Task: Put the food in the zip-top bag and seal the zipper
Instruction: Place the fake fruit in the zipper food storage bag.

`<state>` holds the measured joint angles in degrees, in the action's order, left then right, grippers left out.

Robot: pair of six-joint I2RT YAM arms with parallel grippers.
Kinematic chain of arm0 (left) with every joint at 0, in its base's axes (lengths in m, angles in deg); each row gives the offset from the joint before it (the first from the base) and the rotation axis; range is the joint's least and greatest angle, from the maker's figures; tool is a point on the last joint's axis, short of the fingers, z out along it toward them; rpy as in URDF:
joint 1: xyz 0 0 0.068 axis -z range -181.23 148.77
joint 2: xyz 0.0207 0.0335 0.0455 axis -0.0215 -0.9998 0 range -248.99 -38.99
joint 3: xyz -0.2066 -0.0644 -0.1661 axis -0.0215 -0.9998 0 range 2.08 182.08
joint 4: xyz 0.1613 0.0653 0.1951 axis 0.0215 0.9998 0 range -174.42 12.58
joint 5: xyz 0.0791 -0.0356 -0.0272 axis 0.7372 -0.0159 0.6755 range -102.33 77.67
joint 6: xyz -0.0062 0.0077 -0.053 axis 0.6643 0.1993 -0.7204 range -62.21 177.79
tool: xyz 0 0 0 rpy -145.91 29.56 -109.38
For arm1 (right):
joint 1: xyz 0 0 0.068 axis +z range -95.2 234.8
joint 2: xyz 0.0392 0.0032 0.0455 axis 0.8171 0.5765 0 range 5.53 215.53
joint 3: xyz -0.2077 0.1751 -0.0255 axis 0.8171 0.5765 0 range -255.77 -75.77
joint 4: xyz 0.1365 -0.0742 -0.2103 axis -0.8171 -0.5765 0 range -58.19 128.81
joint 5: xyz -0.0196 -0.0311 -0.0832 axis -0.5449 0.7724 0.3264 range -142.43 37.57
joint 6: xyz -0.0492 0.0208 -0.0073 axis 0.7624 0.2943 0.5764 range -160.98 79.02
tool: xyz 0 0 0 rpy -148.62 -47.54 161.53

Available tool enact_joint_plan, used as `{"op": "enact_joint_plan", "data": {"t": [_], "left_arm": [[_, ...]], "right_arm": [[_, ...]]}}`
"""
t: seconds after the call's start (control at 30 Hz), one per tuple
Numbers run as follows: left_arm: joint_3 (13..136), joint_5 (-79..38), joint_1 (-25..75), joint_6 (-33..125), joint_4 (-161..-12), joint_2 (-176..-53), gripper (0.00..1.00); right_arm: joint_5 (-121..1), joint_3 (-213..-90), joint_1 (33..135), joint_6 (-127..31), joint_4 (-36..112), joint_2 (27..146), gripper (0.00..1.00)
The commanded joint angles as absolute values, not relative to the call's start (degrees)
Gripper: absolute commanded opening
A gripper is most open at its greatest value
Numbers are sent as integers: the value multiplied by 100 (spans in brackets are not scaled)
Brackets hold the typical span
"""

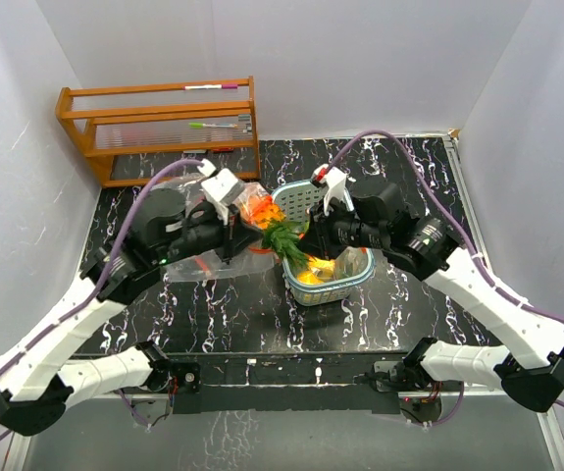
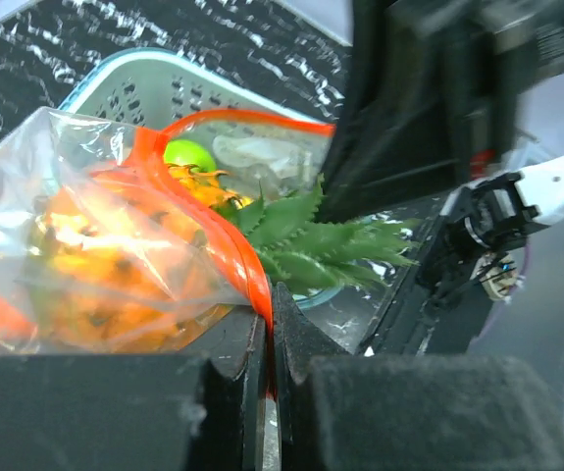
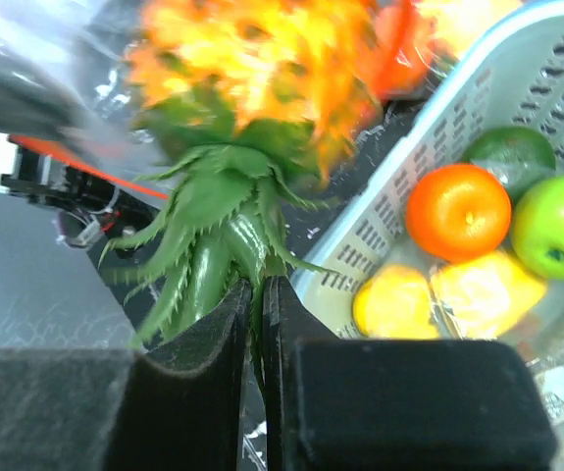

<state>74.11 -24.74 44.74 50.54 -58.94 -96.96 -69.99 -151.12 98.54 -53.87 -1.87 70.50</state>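
Observation:
The clear zip-top bag (image 1: pixel 195 257) lies left of centre, and my left gripper (image 2: pixel 270 306) is shut on its red zipper rim (image 2: pixel 234 245), holding the mouth up. An orange-yellow pineapple (image 3: pixel 252 69) sits at the bag's mouth, partly inside the plastic. My right gripper (image 3: pixel 259 289) is shut on the pineapple's green leaf crown (image 3: pixel 213 226). More food lies in the teal basket (image 3: pixel 429 128): an orange (image 3: pixel 458 211), a green apple (image 3: pixel 556 226), a dark green fruit (image 3: pixel 512 157) and yellow pieces (image 3: pixel 394 302). From above, the two grippers meet over the pineapple's leaves (image 1: pixel 286 243).
The basket (image 1: pixel 358 280) stands just right of the bag, under the right wrist. A wooden rack (image 1: pixel 164 128) with pens stands at the back left. White walls close in the black marbled table (image 1: pixel 223 314) on three sides.

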Motion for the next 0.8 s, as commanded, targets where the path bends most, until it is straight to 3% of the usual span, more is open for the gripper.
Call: {"op": "enact_joint_plan", "data": {"t": [0.0, 0.23, 0.57, 0.77], "left_arm": [[7595, -3069, 4500, 4803, -6178, -9113, 0], [6924, -3521, 4505, 4491, -6816, -9301, 0], [5914, -3714, 4500, 4589, -7352, -9622, 0], [5935, -3698, 4500, 4551, -7374, -9599, 0]], "right_arm": [[-5931, -14845, 9877, -5462, -188, 6967, 8], [-6910, -14704, 9877, -5650, 762, 7020, 8], [-7855, -14138, 9874, -5661, 2019, 5977, 8], [-7032, -13785, 9877, -5649, 1751, 6161, 8]]}}
